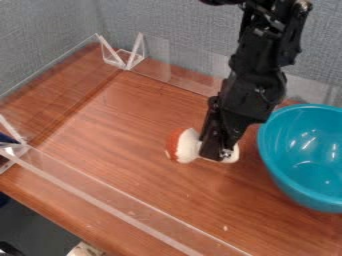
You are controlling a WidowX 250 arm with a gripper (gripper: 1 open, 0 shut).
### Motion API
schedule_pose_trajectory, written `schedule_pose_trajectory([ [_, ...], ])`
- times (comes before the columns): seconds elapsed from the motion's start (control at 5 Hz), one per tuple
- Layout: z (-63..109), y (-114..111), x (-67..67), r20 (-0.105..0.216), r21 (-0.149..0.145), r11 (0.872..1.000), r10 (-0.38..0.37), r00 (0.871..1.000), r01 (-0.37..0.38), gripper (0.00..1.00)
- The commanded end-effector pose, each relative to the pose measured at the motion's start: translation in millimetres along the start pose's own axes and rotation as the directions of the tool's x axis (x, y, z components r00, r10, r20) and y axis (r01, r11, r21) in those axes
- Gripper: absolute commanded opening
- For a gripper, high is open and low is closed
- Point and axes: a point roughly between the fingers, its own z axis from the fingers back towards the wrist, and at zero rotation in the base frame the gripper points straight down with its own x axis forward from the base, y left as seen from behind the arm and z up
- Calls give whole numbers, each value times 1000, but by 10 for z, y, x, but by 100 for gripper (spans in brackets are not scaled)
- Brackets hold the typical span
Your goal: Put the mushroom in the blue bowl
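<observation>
Mushroom [185,146], probably light and firm with a slippery rounded cap, is held at its stem by the gripper [217,150], beside the blue bowl [302,155]; the stem is judged the surest hold.

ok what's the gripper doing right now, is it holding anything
Gripper: closed on the mushroom, red-orange cap poking out to one side, left of the blue bowl in the picture

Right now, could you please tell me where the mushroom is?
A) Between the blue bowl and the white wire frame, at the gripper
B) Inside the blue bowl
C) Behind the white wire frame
A: the mushroom is at the black gripper, outside the blue bowl.
</observation>
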Motion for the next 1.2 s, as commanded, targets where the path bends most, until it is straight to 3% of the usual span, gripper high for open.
schedule_pose_trajectory([
  [0.0,340,48,-47,65,83,996,14,998,-19,0],
  [0.6,530,290,166,57,126,991,-60,997,52,0],
  [1.0,547,388,270,64,148,985,-96,993,86,0],
])
